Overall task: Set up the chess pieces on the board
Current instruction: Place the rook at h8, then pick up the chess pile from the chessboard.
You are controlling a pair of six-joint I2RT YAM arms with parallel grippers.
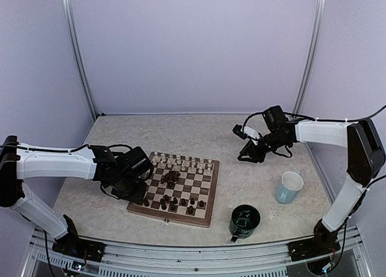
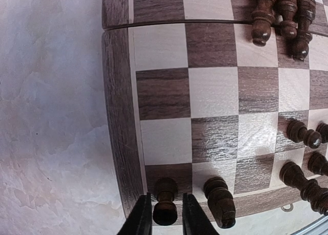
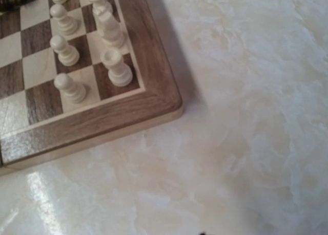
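The board [image 1: 213, 189] lies in the middle of the table. Cream chess pieces [image 1: 181, 163] stand along its far rows, and dark ones lie heaped mid-board [image 1: 170, 178] or scattered near the front. My left gripper [image 2: 165, 220] hangs over the board's near left corner [image 2: 118, 117]. Its fingers [image 2: 137, 219] flank an upright dark piece [image 2: 165, 201] on the corner square, with a thin gap each side. Another dark piece [image 2: 220, 201] stands one square over. My right gripper [image 1: 247, 155] hovers off the board's far right; its wrist view shows cream pieces [image 3: 117, 68] at the corner [image 3: 164, 104], not its fingers.
A pale blue mug [image 1: 289, 187] and a dark green mug [image 1: 244, 221] stand right of the board near the front. Bare marbled tabletop [image 2: 51, 117] lies left of the board. More dark pieces [image 2: 302, 135] crowd the front rows right of my left gripper.
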